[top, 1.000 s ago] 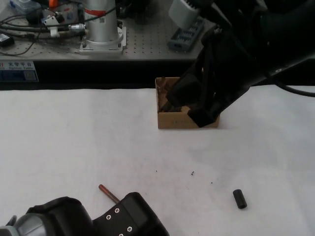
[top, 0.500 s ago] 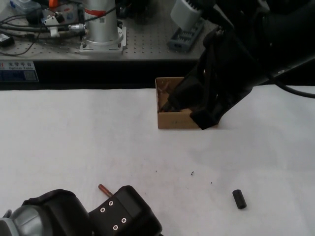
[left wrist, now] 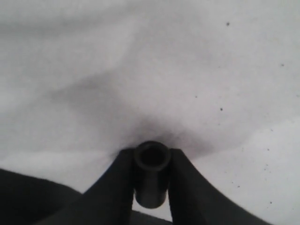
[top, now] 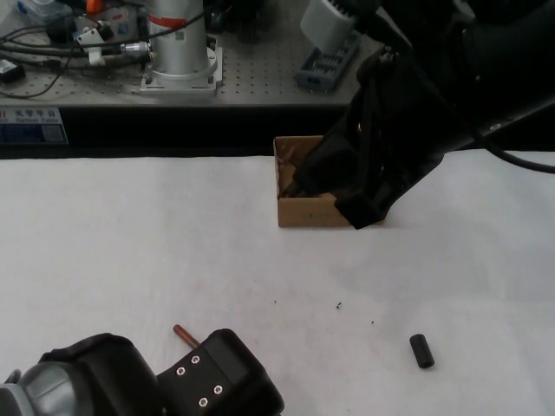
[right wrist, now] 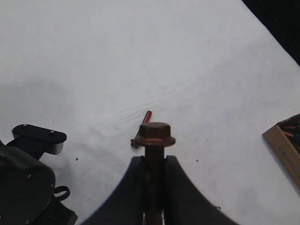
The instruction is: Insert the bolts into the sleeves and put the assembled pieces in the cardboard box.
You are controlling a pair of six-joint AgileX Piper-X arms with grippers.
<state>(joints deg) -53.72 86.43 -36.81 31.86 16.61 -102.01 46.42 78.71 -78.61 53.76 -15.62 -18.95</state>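
Observation:
My left gripper (left wrist: pixel 151 155) is shut on a black sleeve (left wrist: pixel 151 176), whose open end faces the camera above the white cloth. A copper bolt (right wrist: pixel 153 136) stands head outward in my right gripper (right wrist: pixel 153 160), which is shut on its shank. In the high view the right arm (top: pixel 381 156) hangs over the cardboard box (top: pixel 312 212), and the left arm (top: pixel 156 381) is at the near left edge. A second copper bolt (top: pixel 185 334) lies on the cloth beside the left arm. A loose black sleeve (top: pixel 421 350) lies at the near right.
The box corner (right wrist: pixel 283 140) holds several reddish pieces. The second bolt (right wrist: pixel 146 116) lies just beyond the held bolt's head, with the left arm's housing (right wrist: pixel 28 159) near it. Behind the white cloth (top: pixel 130 243) a dark bench carries a metal post (top: pixel 178 43) and cables.
The left arm has shifted a little toward the far left, covering more of the loose bolt. The right arm has barely moved over the box.

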